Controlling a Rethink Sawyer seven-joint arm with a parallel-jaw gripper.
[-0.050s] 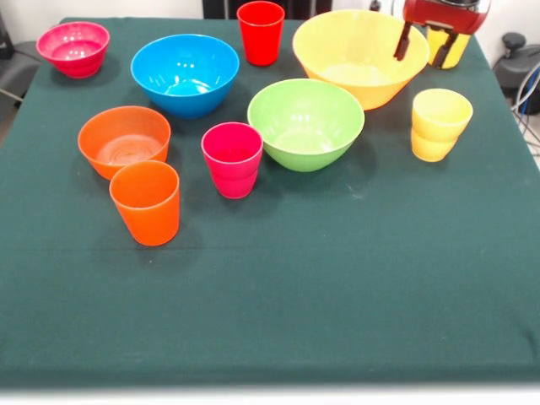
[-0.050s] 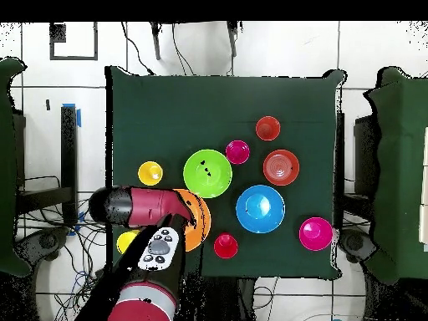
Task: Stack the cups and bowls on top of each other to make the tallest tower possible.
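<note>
The near end of the green worktop lies open; everything stands farther back. Five bowls stand separate: yellow, green, blue, orange, pink. Five cups: orange, pink, red, two yellow. The end effector seems spread, hovering in front of the far yellow cup.

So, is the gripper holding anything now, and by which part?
No, it is holding nothing. The gripper hangs at a yellow cup beside the large yellow bowl, with dark fingers spread, and no grasp shows.
</note>
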